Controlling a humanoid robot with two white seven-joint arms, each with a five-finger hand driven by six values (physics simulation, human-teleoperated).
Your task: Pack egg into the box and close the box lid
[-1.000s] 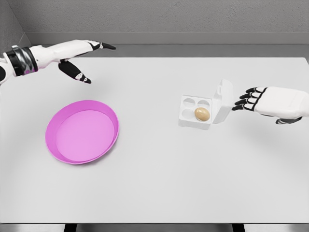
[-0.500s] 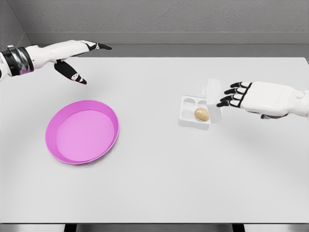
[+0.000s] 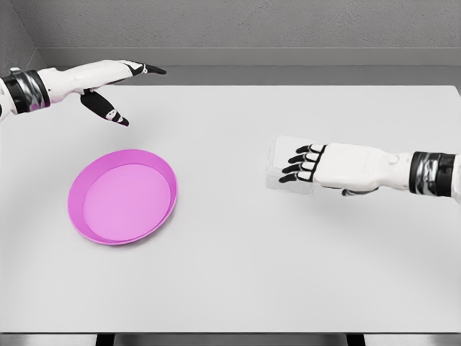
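Now the closing of the lid is the step in hand, and it looks nearly done: the right hand [image 3: 328,167] lies flat over the white box [image 3: 282,167], its dark-tipped fingers [image 3: 295,169] stretched out across the top and gripping nothing, palm pressing down. The lid appears to lie down on the box, though the hand hides much of it, so whether it is fully seated cannot be told. No egg shows anywhere on the white table [image 3: 238,274], so it is judged to sit inside the box under the lid. The left hand [image 3: 108,86] hangs well apart at the far left, fingers spread and empty, beyond the pink plate [image 3: 90,220], which holds nothing. The next move calls for a short, even press straight down so the box does not skid, then a clean lift of the hand away.
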